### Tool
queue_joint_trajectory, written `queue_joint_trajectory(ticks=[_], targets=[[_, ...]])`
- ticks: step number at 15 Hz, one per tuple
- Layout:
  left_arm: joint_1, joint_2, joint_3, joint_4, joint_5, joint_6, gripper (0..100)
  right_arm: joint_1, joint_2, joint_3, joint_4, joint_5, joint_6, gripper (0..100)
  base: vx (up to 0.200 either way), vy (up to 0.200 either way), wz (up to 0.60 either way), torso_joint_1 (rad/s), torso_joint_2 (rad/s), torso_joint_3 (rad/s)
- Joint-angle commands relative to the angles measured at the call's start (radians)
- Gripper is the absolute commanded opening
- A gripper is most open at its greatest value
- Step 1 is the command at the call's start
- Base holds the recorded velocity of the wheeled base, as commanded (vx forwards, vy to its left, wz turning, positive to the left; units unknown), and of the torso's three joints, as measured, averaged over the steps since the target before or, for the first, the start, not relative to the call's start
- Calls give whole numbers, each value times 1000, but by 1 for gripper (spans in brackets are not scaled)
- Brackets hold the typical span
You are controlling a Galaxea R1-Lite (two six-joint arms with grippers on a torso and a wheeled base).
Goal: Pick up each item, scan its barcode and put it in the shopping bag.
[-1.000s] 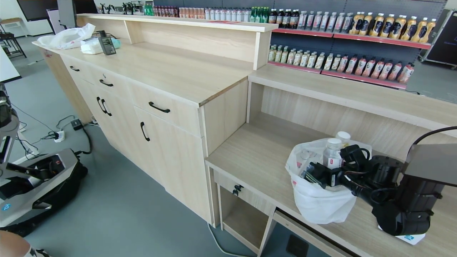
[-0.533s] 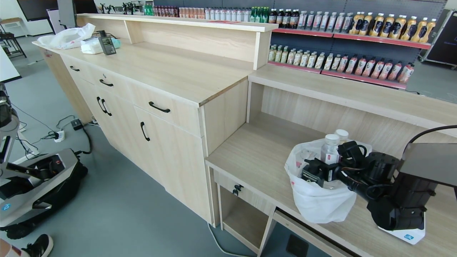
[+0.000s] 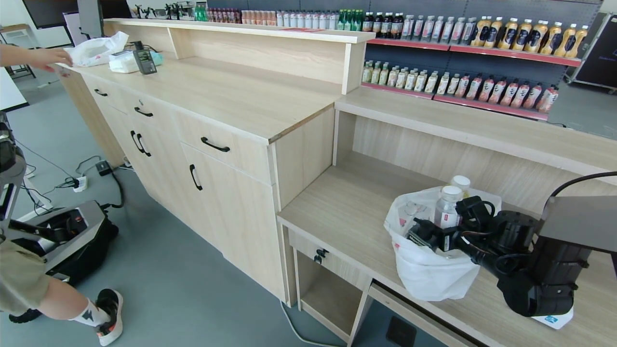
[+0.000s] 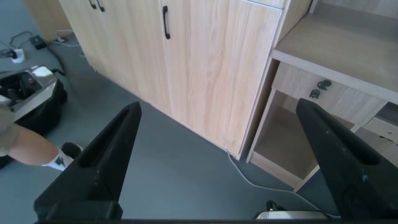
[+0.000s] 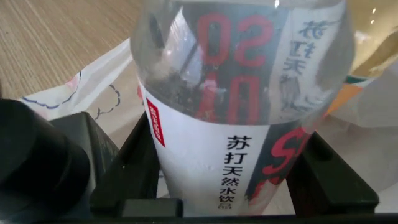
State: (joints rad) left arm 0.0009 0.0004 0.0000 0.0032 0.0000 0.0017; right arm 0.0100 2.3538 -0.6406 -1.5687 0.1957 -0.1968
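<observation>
My right gripper [image 3: 437,235] is opening around a clear bottle [image 3: 447,208] with a white cap and a white and red label. The bottle is upright in the mouth of the white shopping bag [image 3: 434,274] on the low desk [image 3: 347,202]. In the right wrist view the bottle [image 5: 242,93] sits between the black fingers [image 5: 134,168] of the gripper [image 5: 230,186], with the bag [image 5: 81,87] below. A second white-capped bottle [image 3: 461,182] stands just behind the first, in the bag. My left gripper [image 4: 219,109] hangs open over the grey floor in front of the cabinet doors.
A white device [image 3: 554,319] lies on the desk under my right arm. To the left, a taller counter [image 3: 231,96] with drawers carries a plastic bag [image 3: 91,48] and a small terminal [image 3: 144,60] at its far end. Shelves of drinks [image 3: 458,82] stand behind.
My right gripper lifted the bottle a little, then lowered it again over the bag. The left arm has stayed still.
</observation>
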Motion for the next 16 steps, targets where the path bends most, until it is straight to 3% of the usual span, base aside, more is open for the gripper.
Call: queue_joint_trajectory(ticks=[1, 16], targets=[[1, 0, 0, 0, 0, 0, 100, 1, -2, 3, -2, 1, -3, 100, 0, 0, 0, 0, 0, 0], [1, 0, 0, 0, 0, 0, 100, -2, -162, 47, -2, 1, 0, 100, 0, 0, 0, 0, 0, 0]])
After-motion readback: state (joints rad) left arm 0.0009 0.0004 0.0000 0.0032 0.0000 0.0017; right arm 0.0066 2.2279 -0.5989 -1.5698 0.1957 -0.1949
